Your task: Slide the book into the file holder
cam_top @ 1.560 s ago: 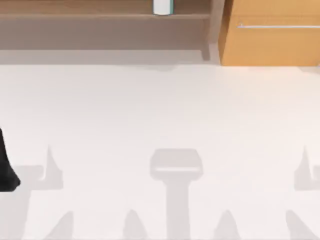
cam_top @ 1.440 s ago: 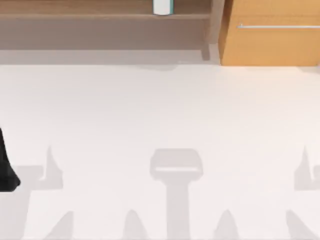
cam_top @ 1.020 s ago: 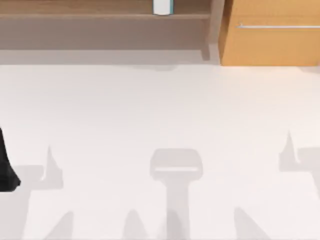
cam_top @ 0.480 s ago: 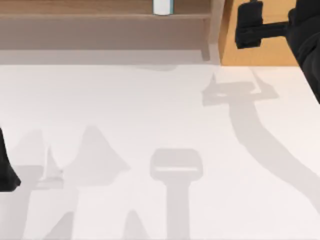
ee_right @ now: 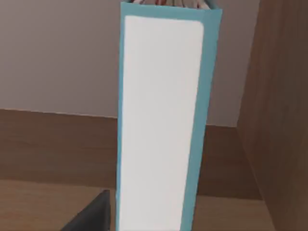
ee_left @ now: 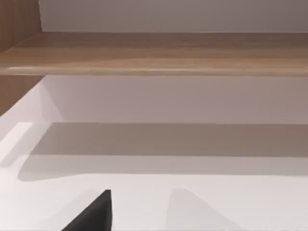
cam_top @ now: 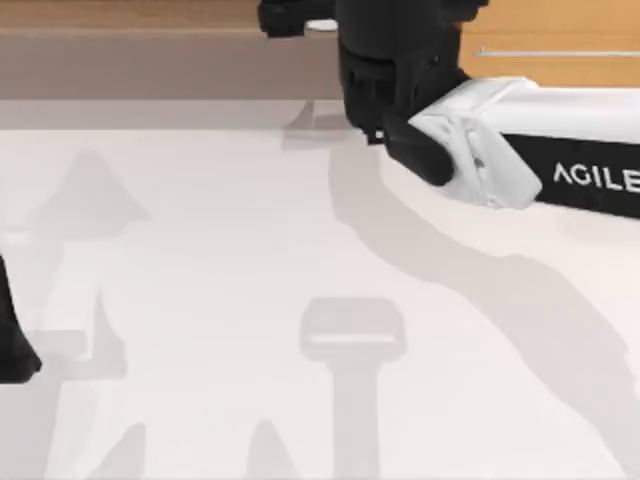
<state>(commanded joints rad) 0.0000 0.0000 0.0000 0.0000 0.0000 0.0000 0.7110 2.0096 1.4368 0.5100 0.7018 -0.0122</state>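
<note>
The book [ee_right: 161,120] stands upright on the wooden shelf, close in front of the right wrist camera: teal cover, white face, reddish marks at its upper end. From above, a white sliver of the book [cam_top: 322,26] peeks out under my right arm. My right gripper [cam_top: 298,17] reaches over the shelf at the back centre, right at the book. The file holder is out of view. My left arm [cam_top: 12,340] is parked at the table's left edge.
A wooden shelf [cam_top: 150,15] runs along the back, with an upright side panel [ee_right: 284,120] beside the book. An orange cabinet [cam_top: 560,60] with a handle stands at the back right. The white table [cam_top: 200,250] stretches in front.
My right arm has swung in from the right edge to the back centre and now covers the book on the shelf. The left arm has not moved.
</note>
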